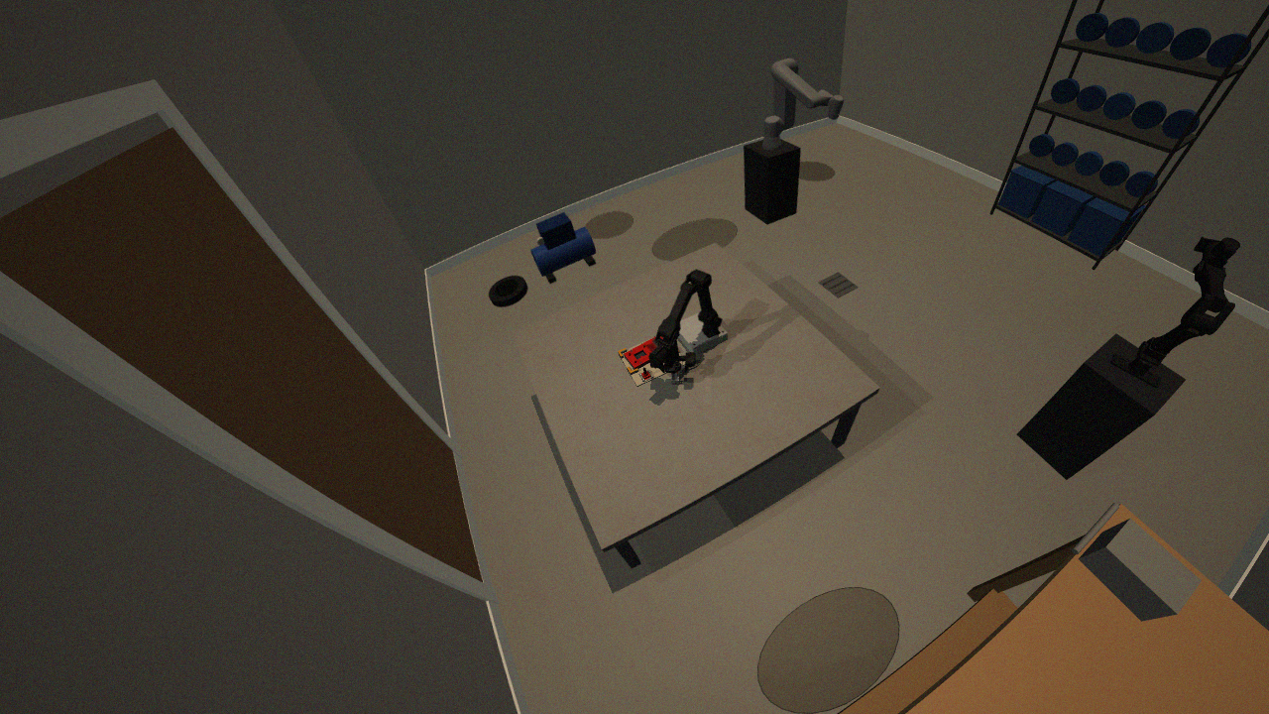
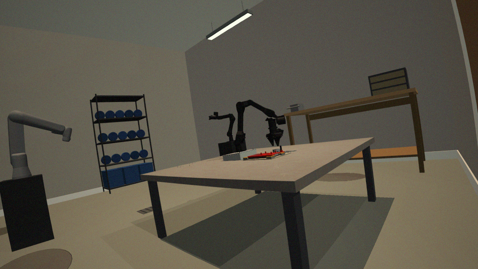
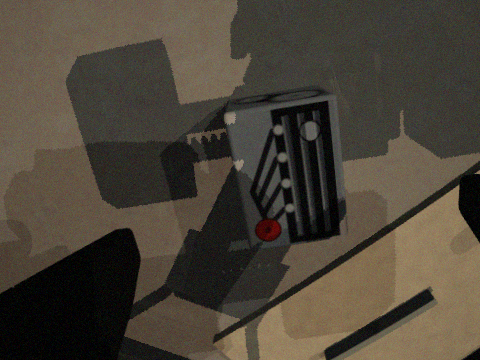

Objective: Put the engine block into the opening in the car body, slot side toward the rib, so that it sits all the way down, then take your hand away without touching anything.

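Observation:
The grey engine block [image 3: 310, 170] [image 2: 276, 150] shows its black grooved top and red cap in the wrist view. It appears to stand upright on the table [image 1: 710, 434] [image 2: 233, 170], just off the edge of the cream board [image 3: 425, 250]. My gripper [image 1: 687, 368] [image 2: 275, 144] [image 3: 298, 219] is open and empty above the block, its dark fingertips wide apart on either side with gaps. The red car body [image 1: 630, 360] [image 2: 262, 155] lies on the board, with a dark opening showing in the top view. The rib and the block's slot side cannot be made out.
A light grey tray [image 1: 712, 339] [image 2: 233, 156] lies beside the red car body, near the arm's base. A small dark upright post [image 2: 281, 148] stands at the board's end near my gripper. A narrow black bar or slot [image 3: 380, 322] shows on the board in the wrist view.

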Tool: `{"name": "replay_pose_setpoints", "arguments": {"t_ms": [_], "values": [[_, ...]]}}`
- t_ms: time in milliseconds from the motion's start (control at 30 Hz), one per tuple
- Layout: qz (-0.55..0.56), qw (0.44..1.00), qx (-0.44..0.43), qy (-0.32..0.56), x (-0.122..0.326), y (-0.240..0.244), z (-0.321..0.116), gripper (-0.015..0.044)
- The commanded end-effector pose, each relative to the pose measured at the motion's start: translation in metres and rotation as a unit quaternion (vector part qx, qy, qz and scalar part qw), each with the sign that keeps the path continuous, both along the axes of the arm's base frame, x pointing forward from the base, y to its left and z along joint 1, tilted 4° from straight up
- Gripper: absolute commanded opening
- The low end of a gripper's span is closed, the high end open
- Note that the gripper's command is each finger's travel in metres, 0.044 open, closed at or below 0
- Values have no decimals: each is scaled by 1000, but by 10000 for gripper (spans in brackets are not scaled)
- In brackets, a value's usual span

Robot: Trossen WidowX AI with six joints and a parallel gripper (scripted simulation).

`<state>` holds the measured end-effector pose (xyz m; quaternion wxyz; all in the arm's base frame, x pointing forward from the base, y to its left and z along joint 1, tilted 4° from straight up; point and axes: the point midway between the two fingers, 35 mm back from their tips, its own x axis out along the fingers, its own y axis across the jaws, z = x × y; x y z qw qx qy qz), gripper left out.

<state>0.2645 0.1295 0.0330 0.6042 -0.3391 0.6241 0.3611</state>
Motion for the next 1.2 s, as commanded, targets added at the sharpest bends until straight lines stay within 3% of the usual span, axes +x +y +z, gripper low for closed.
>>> {"name": "replay_pose_setpoints", "arguments": {"t_ms": [0, 467, 1167], "values": [[0, 1000, 0, 0, 0, 0, 0, 440], [-12, 1000, 0, 0, 0, 0, 0, 440], [-365, 931, -14, 5, 0, 0, 1, 440]]}}
